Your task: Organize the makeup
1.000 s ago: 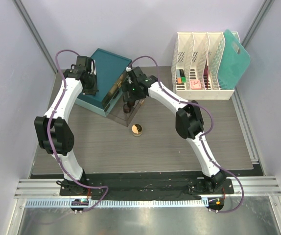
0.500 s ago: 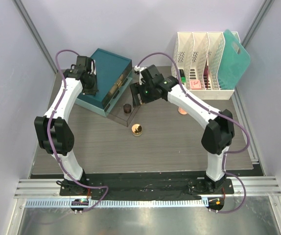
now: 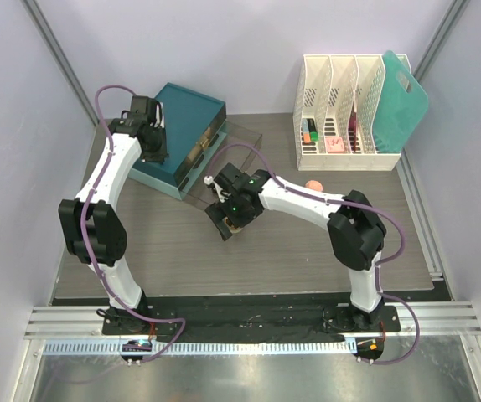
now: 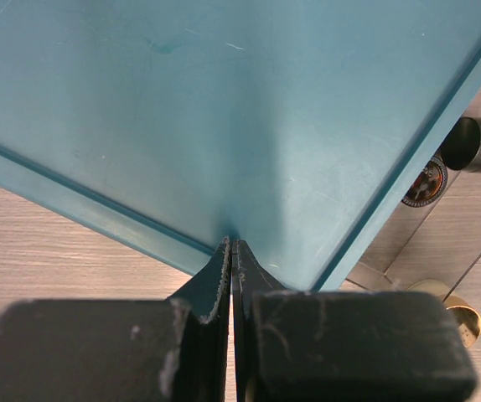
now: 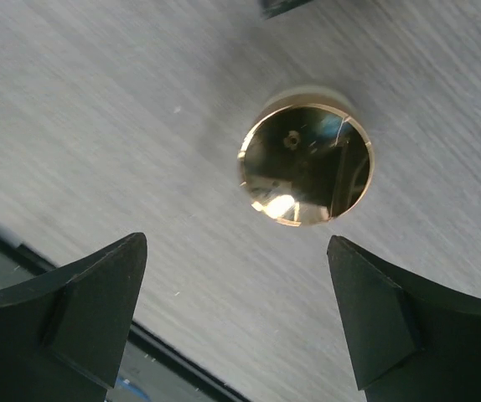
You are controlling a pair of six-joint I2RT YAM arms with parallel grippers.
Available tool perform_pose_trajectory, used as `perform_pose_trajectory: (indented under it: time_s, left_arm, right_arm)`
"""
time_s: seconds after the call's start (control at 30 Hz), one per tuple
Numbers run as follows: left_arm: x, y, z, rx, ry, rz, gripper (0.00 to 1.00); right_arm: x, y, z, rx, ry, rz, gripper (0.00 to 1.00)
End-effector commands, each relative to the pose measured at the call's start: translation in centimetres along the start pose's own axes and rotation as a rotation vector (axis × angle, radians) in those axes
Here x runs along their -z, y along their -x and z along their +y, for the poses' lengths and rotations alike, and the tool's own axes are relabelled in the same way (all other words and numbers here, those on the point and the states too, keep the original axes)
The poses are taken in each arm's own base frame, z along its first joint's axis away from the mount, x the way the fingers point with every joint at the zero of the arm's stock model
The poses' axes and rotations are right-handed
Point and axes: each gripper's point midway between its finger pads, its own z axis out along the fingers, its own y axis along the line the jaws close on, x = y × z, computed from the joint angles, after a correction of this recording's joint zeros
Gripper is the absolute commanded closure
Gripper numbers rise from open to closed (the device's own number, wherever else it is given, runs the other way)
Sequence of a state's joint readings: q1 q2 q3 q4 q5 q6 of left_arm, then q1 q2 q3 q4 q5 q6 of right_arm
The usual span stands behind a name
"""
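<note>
Lavender walls (image 3: 224, 50) close round a grey wood-grain table (image 3: 291, 251). At its far left sits a teal box (image 3: 186, 113), with a clear drawer (image 3: 239, 138) standing out from the box's right side. A white rack (image 3: 341, 92) stands at the far right, a teal board (image 3: 404, 96) leaning in its last slot. The left gripper (image 3: 152, 144) rests on the near left part of the box. The left wrist view shows its fingers (image 4: 211, 280) pressed together with nothing between them, tips at the box's edge. Past that edge, to the right, a dark round jar (image 4: 475, 144) lies beside a second round jar (image 4: 425, 180) with a patterned top. The right gripper (image 3: 230, 219) hangs low over the middle of the table, just in front of the drawer. Its jaws are spread wide and hold nothing. Below and between the two fingers (image 5: 81, 293), a gold-topped jar (image 5: 306, 159) stands on the bare table, its mirrored lid facing up and touched by neither finger. A peach compact (image 3: 312, 185) shows just behind the right arm, in front of the rack.
</note>
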State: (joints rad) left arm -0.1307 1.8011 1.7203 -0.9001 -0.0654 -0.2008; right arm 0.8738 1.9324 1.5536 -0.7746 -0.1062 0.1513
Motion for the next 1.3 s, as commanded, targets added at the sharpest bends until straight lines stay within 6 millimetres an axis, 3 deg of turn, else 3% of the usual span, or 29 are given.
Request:
perform_pose_trajectory:
  time_s: [0.0,0.37,0.47,0.53,0.57,0.7,0.9,1.0,1.13,1.17,1.2,1.23,1.27]
  left_arm:
    - [-1.0,-5.7,0.4,-0.019,0.003,0.208,1.0]
    - [-0.6,-6.0,0.6,-0.02,0.011,0.207,1.0]
    - [-0.5,-5.9,0.6,-0.02,0.01,0.204,1.0]
    - [-0.5,-6.0,0.6,-0.02,0.012,0.205,1.0]
    - [-0.6,-6.0,0.6,-0.02,0.012,0.205,1.0]
    - [-0.6,-5.9,0.6,-0.021,0.015,0.205,1.0]
    - [-0.7,-5.9,0.7,-0.021,0.017,0.206,1.0]
    - [-0.9,-5.8,0.6,-0.021,0.015,0.206,1.0]
    - [-1.0,-5.8,0.6,-0.019,0.016,0.211,1.0]
    - [-1.0,-5.8,0.6,-0.019,0.015,0.208,1.0]
    - [-1.1,-5.8,0.6,-0.019,0.015,0.208,1.0]
    - [-1.0,-5.8,0.5,-0.019,0.013,0.21,1.0]
    - [-1.0,-5.8,0.5,-0.019,0.013,0.21,1.0]
  right_arm:
    - [-1.0,1.8,-1.4,0.015,-0.041,-0.053,0.05]
    - [-5.0,3.5,-2.5,0.027,-0.088,-0.053,0.06]
    - [-5.8,3.7,-2.4,0.025,-0.089,-0.052,0.16]
    - [-5.5,4.1,-2.0,0.022,-0.065,-0.061,0.56]
    - [-5.3,4.3,-1.8,0.015,-0.062,-0.07,0.98]
    - [-3.7,5.0,-1.9,0.025,-0.07,-0.108,0.99]
    - [1.5,7.2,-1.1,0.089,-0.055,-0.209,0.99]
    - [4.5,9.5,-0.9,0.102,-0.069,-0.296,0.99]
    - [7.7,14.5,-2.1,0.071,-0.118,-0.435,0.99]
    - [7.9,15.3,-2.7,0.059,-0.127,-0.451,0.99]
    - [6.5,15.8,-3.3,0.053,-0.134,-0.437,0.99]
    - [7.3,17.4,-3.4,0.044,-0.135,-0.477,0.99]
    - [6.8,18.1,-3.7,0.034,-0.135,-0.481,0.99]
